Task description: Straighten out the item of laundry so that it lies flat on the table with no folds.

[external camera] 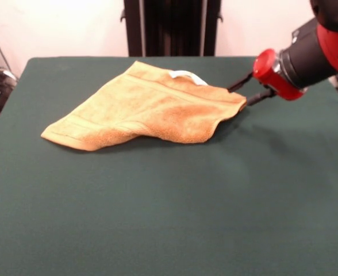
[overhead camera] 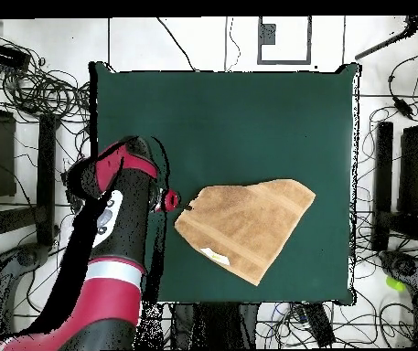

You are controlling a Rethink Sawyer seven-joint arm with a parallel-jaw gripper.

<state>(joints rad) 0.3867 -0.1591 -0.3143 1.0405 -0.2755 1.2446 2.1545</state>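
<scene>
Nearest the camera in the front view, the table (external camera: 157, 218) is covered in plain dark green cloth, with a broad bare stretch running along its near edge.

Beyond that lies the towel (external camera: 152, 106), orange-tan terry, resting on the far half of the table and slightly left of centre in the front view. It is not flat. It forms a rough triangle, with one layer folded over another and a raised, rounded fold along its near right edge. Its left corner points toward the table's left edge and lies flat on the cloth. A woven band runs across the upper layer. A small white tag (external camera: 187, 76) shows at the towel's far edge.

At the towel's right corner, the gripper (external camera: 242, 95) reaches in at a downward slant from the right. Two thin dark fingers (external camera: 241, 83) extend from a red collar, one above the other, and the towel's corner sits at their tips. They are open at that corner.

In the overhead view the towel (overhead camera: 246, 224) lies in the half of the table nearest the robot's base, and the gripper (overhead camera: 176, 205) meets its corner. The red and black arm (overhead camera: 121, 247) crosses the table's edge there.
</scene>
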